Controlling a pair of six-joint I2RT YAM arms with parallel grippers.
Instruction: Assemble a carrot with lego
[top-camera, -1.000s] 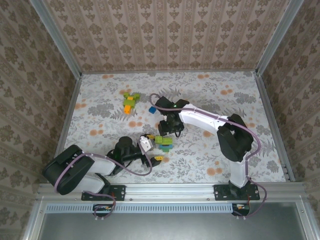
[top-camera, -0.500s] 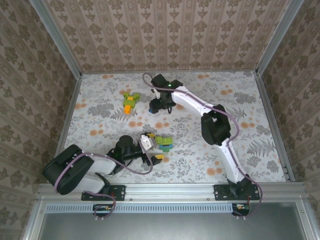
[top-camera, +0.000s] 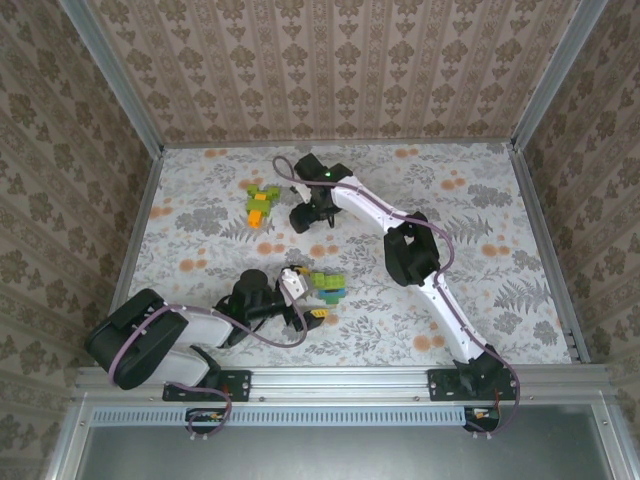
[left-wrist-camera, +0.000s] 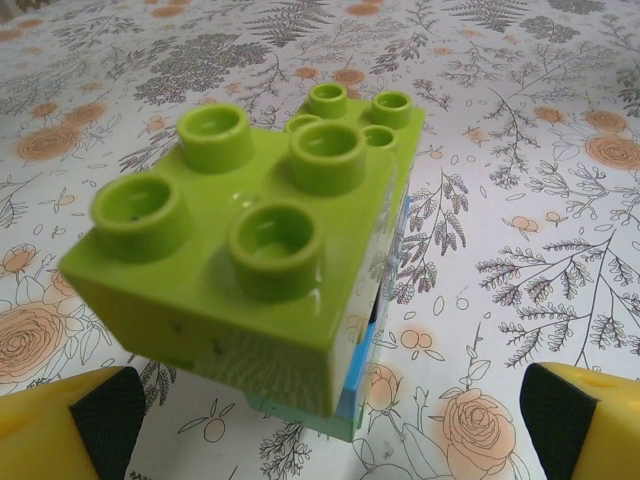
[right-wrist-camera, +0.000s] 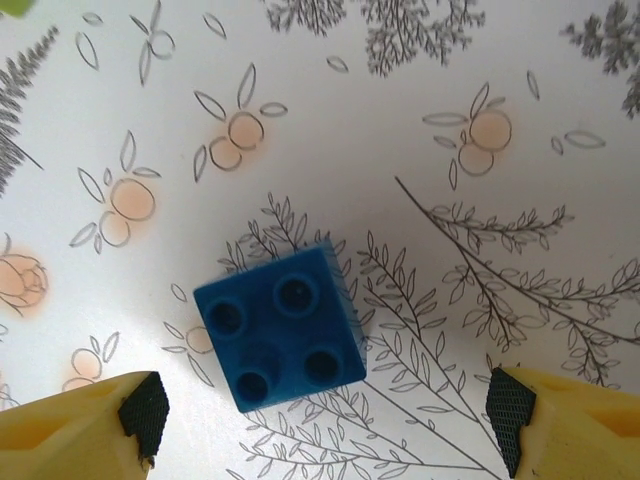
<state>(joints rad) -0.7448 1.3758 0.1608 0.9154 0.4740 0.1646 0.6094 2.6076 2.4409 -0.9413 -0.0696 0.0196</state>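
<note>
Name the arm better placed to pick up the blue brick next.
Right. The right fingers, open, straddle the blue brick from above without touching it. The left fingers flank the light green stack near the bases.

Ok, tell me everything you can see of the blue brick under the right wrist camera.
The blue brick is a small square piece of smooth plastic with four round studs in a two-by-two grid, studs facing up. It lies flat on the floral table cover, turned askew to the camera's frame, with no other brick attached. The right gripper is open over it, its yellow, black-padded fingertips wide on either side, not touching it.
</note>
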